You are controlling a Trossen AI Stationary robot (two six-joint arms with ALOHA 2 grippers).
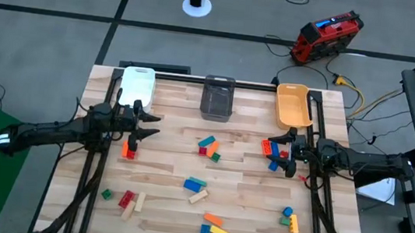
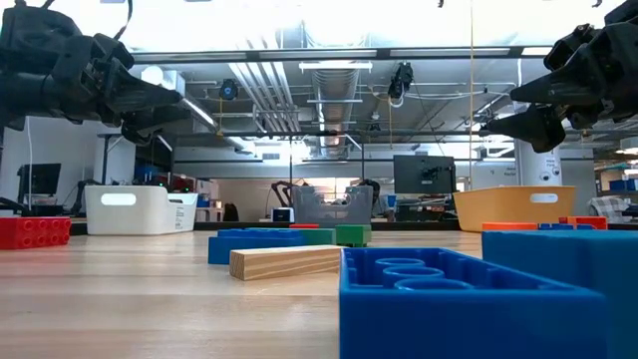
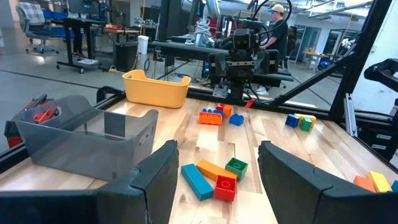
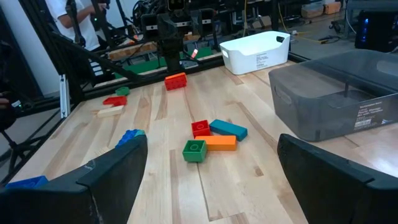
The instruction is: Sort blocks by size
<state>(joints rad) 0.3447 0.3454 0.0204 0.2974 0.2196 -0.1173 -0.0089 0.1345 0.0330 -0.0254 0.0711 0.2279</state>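
The blocks lie scattered on the wooden table (image 1: 170, 167). A blue, orange, red and green cluster (image 1: 208, 146) sits mid-table, also seen in the left wrist view (image 3: 214, 177) and the right wrist view (image 4: 211, 138). My left gripper (image 1: 153, 124) hovers open in front of the white bin (image 1: 136, 85), raised above the table (image 2: 164, 105), with an orange-red block (image 1: 129, 149) lying just near of it. My right gripper (image 1: 282, 152) hovers open, also raised (image 2: 508, 110), over an orange, red and blue group (image 1: 270, 149). Both point toward the middle cluster.
A grey bin (image 1: 217, 98) and an orange bin (image 1: 291, 104) stand beside the white one along the far edge. More blocks lie toward the near edge: blue and wood (image 1: 196, 190), green, red and wood (image 1: 126, 200), orange, yellow and blue (image 1: 213, 227), blue, green and yellow (image 1: 288, 217).
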